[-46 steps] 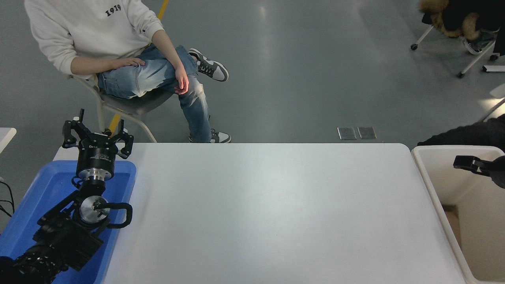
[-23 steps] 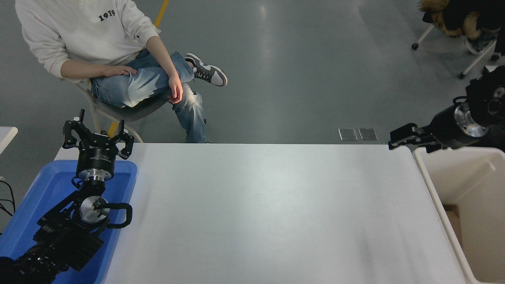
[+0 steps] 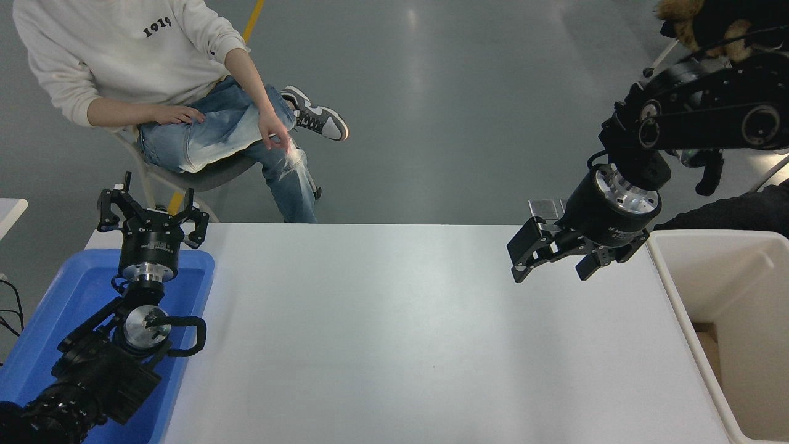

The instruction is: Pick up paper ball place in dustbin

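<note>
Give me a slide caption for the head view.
Right claw open over the white table beside the dustbin; no paper ball visible.

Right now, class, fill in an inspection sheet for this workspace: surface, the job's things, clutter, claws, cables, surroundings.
Surface: white rectangular table, bare in the middle.
Job's things: cream-white rectangular plastic dustbin at the table's right end; no paper ball seen.
Clutter: shallow bright blue plastic tray at the left end.
Claws: left claw open, parked over the tray; right claw open, empty, above the table's far right part.
Cables: black cable loop on the left arm.
Surroundings: grey floor, a seated person beyond the far edge.
</note>
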Controlling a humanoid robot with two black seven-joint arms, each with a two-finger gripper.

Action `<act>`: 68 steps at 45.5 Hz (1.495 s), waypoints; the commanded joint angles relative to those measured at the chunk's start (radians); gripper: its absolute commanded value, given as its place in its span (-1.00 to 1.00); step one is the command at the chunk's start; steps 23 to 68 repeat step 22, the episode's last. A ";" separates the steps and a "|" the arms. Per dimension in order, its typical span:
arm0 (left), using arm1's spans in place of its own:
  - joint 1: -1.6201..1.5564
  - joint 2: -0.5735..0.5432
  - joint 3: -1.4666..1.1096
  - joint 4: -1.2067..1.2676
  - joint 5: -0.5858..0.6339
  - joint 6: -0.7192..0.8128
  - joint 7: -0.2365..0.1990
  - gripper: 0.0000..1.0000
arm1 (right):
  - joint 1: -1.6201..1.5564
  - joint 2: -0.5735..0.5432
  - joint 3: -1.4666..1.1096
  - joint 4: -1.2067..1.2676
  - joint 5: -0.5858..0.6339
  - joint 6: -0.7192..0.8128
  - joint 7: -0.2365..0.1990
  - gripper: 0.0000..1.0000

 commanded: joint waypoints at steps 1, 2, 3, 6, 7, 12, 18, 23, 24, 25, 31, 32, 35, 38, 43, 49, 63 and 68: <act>0.000 0.000 0.000 0.000 0.000 0.000 0.000 0.98 | 0.035 -0.004 -0.178 -0.003 0.017 0.008 -0.001 1.00; 0.000 0.000 0.000 0.000 0.000 0.000 0.000 0.98 | 0.038 -0.016 -0.190 -0.002 0.017 0.008 -0.001 1.00; 0.000 0.000 0.000 0.000 0.000 0.000 0.000 0.98 | 0.040 -0.030 -0.201 0.000 0.015 0.008 -0.001 1.00; 0.000 0.000 0.000 0.000 0.000 0.000 0.000 0.98 | 0.041 -0.070 -0.218 0.001 0.003 0.008 -0.001 1.00; 0.000 0.000 0.000 0.000 0.000 0.000 0.000 0.98 | 0.043 -0.080 -0.220 0.003 -0.003 0.008 -0.001 1.00; 0.000 0.000 0.000 0.000 0.000 0.000 0.000 0.98 | 0.052 -0.103 -0.220 0.015 -0.012 0.008 -0.001 1.00; 0.000 0.000 0.000 0.000 0.000 0.000 0.000 0.98 | 0.052 -0.093 -0.203 0.015 0.003 0.008 -0.001 1.00; 0.000 0.000 0.000 0.000 0.000 0.000 0.000 0.98 | 0.052 -0.082 -0.201 0.015 0.006 0.008 -0.001 1.00; 0.000 0.000 0.000 0.000 0.000 0.000 0.000 0.98 | 0.052 -0.082 -0.201 0.015 0.006 0.008 -0.001 1.00; 0.000 0.000 0.000 0.000 0.000 0.000 0.000 0.98 | 0.052 -0.082 -0.201 0.015 0.006 0.008 -0.001 1.00; 0.000 0.000 0.000 0.000 0.000 0.000 0.000 0.98 | 0.052 -0.082 -0.201 0.015 0.006 0.008 -0.001 1.00; 0.000 0.000 0.000 0.000 0.000 0.000 0.000 0.98 | 0.052 -0.082 -0.201 0.015 0.006 0.008 -0.001 1.00; 0.000 0.000 0.000 0.000 0.000 0.000 0.000 0.98 | 0.052 -0.082 -0.201 0.015 0.006 0.008 -0.001 1.00; 0.000 0.000 0.000 0.000 0.000 0.000 0.000 0.98 | 0.052 -0.082 -0.201 0.015 0.006 0.008 -0.001 1.00; 0.000 0.000 0.000 0.000 0.000 0.000 0.000 0.98 | 0.052 -0.082 -0.201 0.015 0.006 0.008 -0.001 1.00; 0.000 0.000 0.000 0.000 0.000 0.000 0.000 0.98 | 0.052 -0.082 -0.201 0.015 0.006 0.008 -0.001 1.00; 0.000 0.000 0.000 0.000 0.000 0.000 0.000 0.98 | 0.052 -0.082 -0.201 0.015 0.006 0.008 -0.001 1.00; 0.000 0.000 0.000 0.000 0.000 0.000 0.000 0.98 | 0.052 -0.082 -0.201 0.015 0.006 0.008 -0.001 1.00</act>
